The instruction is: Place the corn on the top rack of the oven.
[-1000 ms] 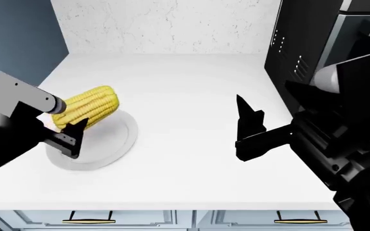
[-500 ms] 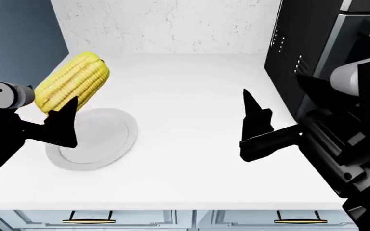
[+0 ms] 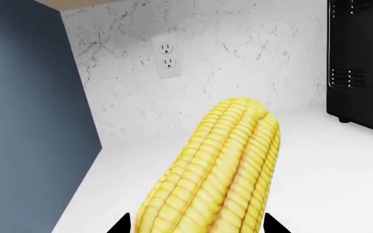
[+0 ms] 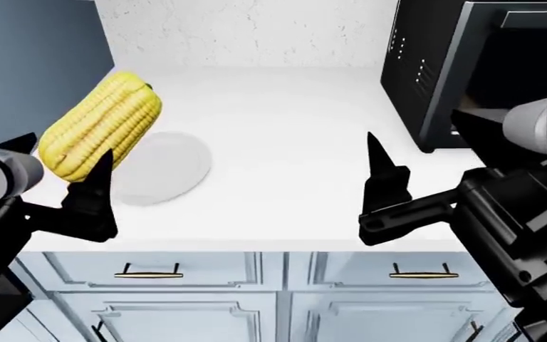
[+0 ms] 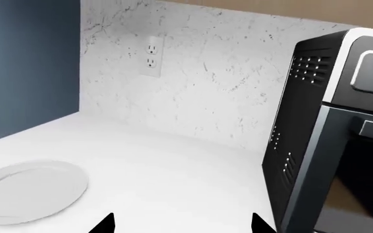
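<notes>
The corn point(image 4: 100, 127) is a stubby, bright-yellow cob with tidy lengthwise rows of rounded kernels, held in the air above the white desk point(image 4: 283, 142) at its left side. Its long axis tilts, the rounded tip pointing up and away toward the speckled wall point(image 4: 245, 32). Its lower end is clamped by the left gripper point(image 4: 60, 182), whose dark, pointed fingers point(image 4: 93, 189) close on the cob; in the left wrist view only two black tips show beside the corn point(image 3: 215, 170), the rest cut off. Just below it lies a round, flat white plate point(image 4: 164, 169). The right gripper point(image 4: 387, 206) hovers empty over the desk's front edge, its fingers spread apart. The black, boxy oven point(image 4: 464, 64) with vent slots stands at the right, partly hidden. Pale cabinet drawers point(image 4: 254, 271) sit below.
</notes>
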